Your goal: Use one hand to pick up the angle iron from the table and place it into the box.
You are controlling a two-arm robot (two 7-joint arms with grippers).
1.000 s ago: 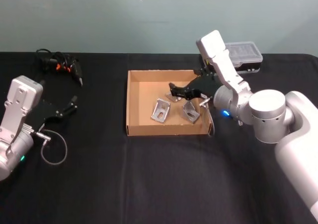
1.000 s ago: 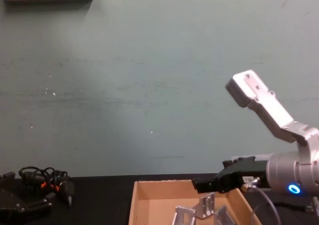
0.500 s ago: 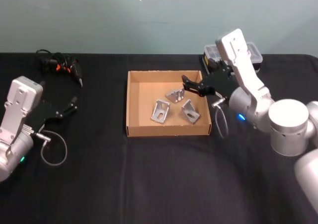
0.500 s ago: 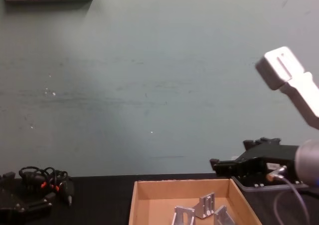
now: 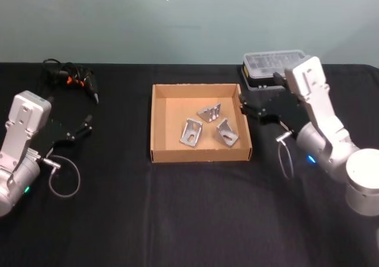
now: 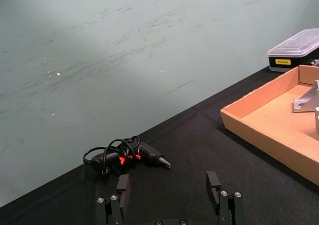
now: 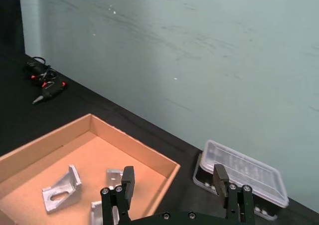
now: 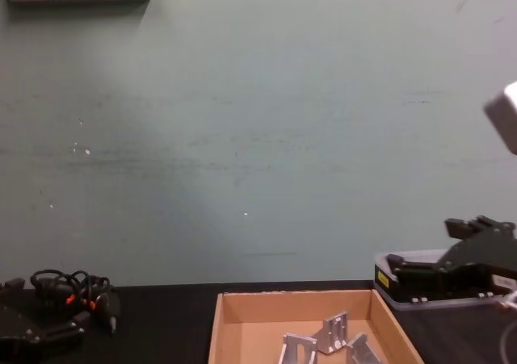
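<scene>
The tan cardboard box (image 5: pixel 156 125) sits mid-table, and three silver angle irons lie in it (image 5: pixel 191 131) (image 5: pixel 209 112) (image 5: pixel 227 133). My right gripper (image 5: pixel 251 110) hovers just outside the box's right wall, open and empty. The right wrist view shows its fingers (image 7: pixel 127 182) spread, with the box (image 7: pixel 133 142) and angle irons (image 7: pixel 62 190) beyond them. In the chest view the right gripper (image 8: pixel 416 255) hangs to the right of the box (image 8: pixel 299 303). My left gripper (image 5: pixel 80 128) is parked at the table's left, open in the left wrist view (image 6: pixel 168 184).
A clear-lidded black organiser case (image 5: pixel 277 63) stands behind the right gripper, close to the box's back right corner. A tangle of black cables with orange bits (image 5: pixel 70 76) lies at the back left. A grey cable loop (image 5: pixel 64 181) rests by the left arm.
My right gripper has pulled back to the right, from above the inside of the box to outside its right wall. The angle irons stayed in the box. The left arm has not moved.
</scene>
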